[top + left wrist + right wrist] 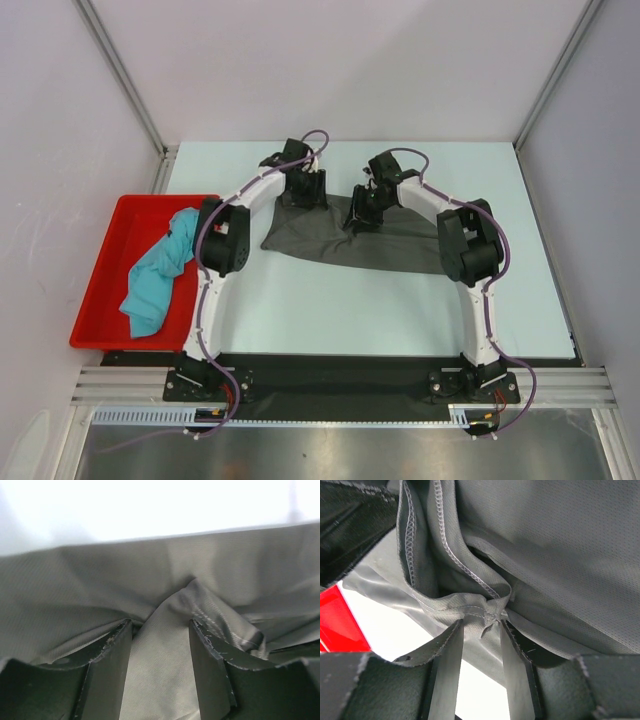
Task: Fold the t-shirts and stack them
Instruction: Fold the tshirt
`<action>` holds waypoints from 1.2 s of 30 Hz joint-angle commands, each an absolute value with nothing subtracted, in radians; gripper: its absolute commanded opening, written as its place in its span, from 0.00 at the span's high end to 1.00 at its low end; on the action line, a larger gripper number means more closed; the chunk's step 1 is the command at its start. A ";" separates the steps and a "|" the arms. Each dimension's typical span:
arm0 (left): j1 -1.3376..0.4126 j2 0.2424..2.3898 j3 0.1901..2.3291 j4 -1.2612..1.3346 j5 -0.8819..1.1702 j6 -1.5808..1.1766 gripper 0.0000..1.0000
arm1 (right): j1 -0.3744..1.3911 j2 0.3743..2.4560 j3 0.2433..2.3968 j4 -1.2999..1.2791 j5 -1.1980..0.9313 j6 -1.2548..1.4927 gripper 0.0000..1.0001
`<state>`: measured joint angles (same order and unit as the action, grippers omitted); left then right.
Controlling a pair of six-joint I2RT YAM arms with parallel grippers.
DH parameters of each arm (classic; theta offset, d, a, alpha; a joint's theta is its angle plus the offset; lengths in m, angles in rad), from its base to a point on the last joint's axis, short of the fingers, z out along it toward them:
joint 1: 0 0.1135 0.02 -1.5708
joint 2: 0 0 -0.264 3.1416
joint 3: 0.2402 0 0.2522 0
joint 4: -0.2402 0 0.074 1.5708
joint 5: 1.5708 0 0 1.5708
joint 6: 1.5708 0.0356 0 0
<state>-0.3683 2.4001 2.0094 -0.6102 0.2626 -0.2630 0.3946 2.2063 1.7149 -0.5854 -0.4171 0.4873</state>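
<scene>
The dark grey t-shirt [390, 245] lies spread on the pale table, its far edge lifted and bunched. My left gripper [303, 190] is at the shirt's far left edge. In the left wrist view it [160, 622] is part open around a raised fold of the grey cloth [160, 670]. My right gripper [365, 215] is at the shirt's far middle edge. In the right wrist view it [480, 622] is part open at a gathered, stitched hem [490, 607]. The teal t-shirt [160, 270] lies crumpled in the red tray [95, 300], draped over its right rim.
The red tray sits at the table's left edge and also shows in the right wrist view [340, 620]. Grey walls with metal posts enclose the table on three sides. A black strip [340, 370] runs along the near edge between the arm bases.
</scene>
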 commanded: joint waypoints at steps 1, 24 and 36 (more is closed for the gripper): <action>-0.364 2.329 1.971 -0.672 0.146 -0.285 0.45 | 0.390 2.209 1.730 -0.546 -0.446 0.514 0.60; -0.364 2.327 2.000 -0.526 0.331 -0.273 0.34 | 0.382 2.240 1.743 -0.532 -0.482 0.537 0.63; -0.364 2.407 2.052 -0.500 0.394 -0.287 0.39 | 0.377 2.250 1.753 -0.540 -0.500 0.535 0.63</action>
<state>-0.3679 2.3844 2.0060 -0.5259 0.3492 -0.2810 0.3836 2.2471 1.7172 -0.5503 -0.4816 0.5316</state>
